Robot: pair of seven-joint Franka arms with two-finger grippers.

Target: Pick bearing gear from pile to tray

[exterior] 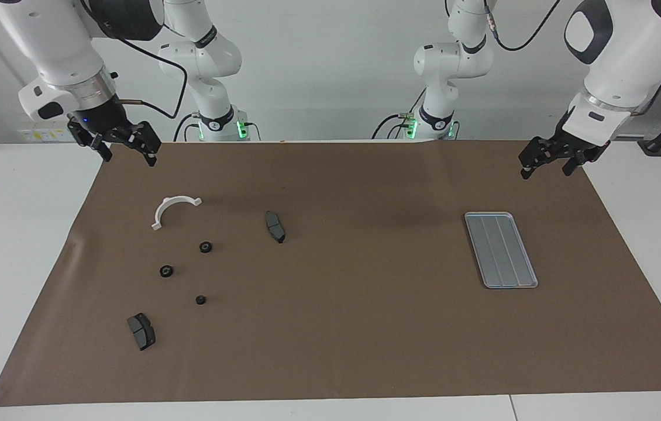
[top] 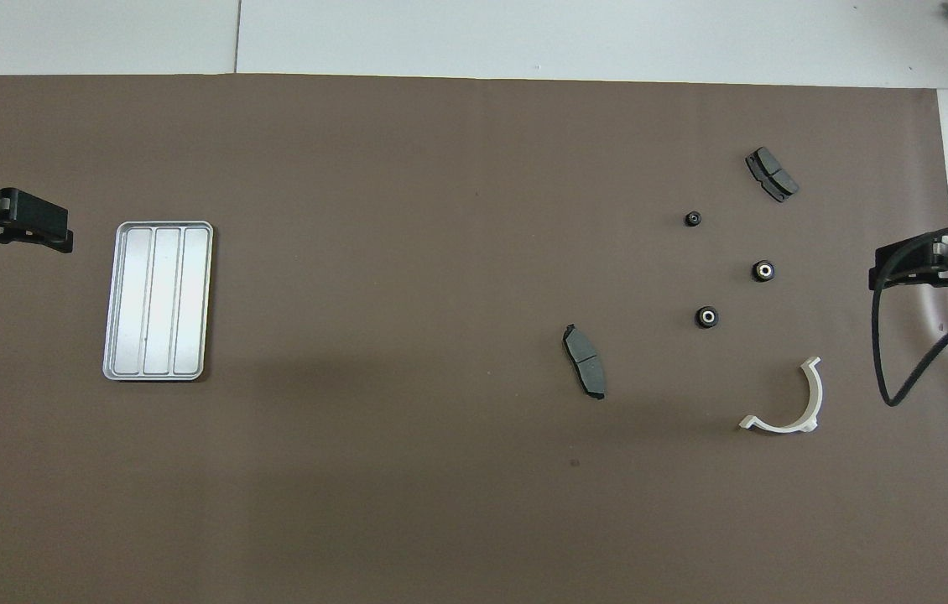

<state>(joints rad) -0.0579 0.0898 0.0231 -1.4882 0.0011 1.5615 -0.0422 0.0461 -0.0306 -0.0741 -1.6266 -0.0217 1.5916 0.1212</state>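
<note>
Starting at the right arm's end, we see the right gripper spread wide and holding nothing, over the mat's edge. The pile of gears, bracket and pads lies below it; the tray sits well apart, under the empty, wide-open left gripper

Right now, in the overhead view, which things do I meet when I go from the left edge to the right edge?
Left claw → tray → dark pad → smallest gear → gear → right claw. The second pad, third gear and white bracket overlap sideways, so I leave them out.
</note>
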